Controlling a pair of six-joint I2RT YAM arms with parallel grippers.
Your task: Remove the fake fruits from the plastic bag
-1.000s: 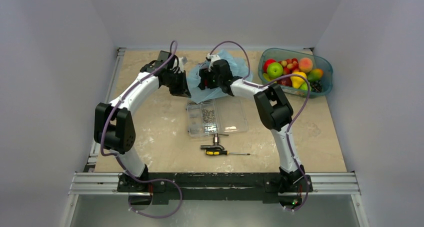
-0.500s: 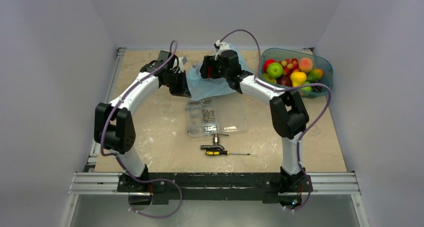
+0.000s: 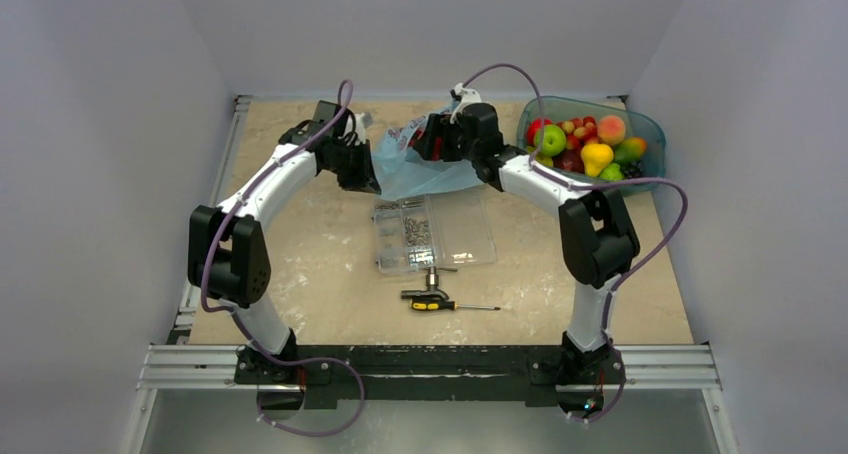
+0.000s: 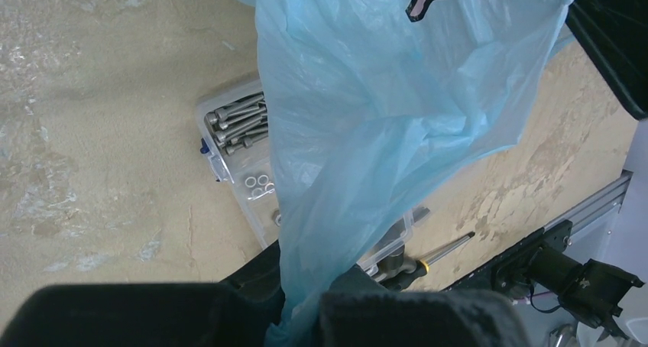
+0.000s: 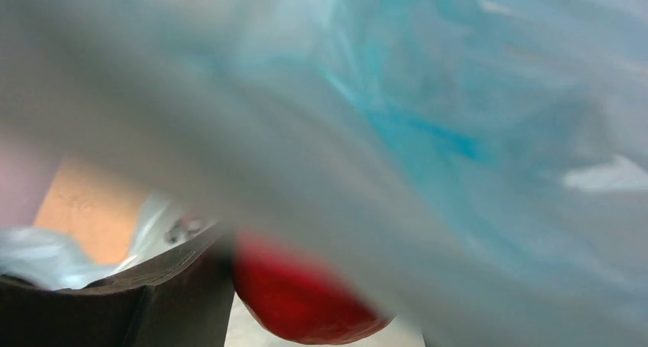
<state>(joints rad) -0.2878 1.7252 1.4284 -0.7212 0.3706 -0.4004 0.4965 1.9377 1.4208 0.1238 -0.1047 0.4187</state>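
While left claw (image 4: pixel 302 307) pinches plastic bag (image 4: pixel 382 110), right claw (image 3: pixel 432 140) — grip unclear, red fruit (image 5: pixel 306 303) blurred.

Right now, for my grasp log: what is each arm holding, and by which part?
Left fingers pinch the plastic bag by a gathered fold. Right fingers seem to grip a red fruit; the contact is too blurred to tell.
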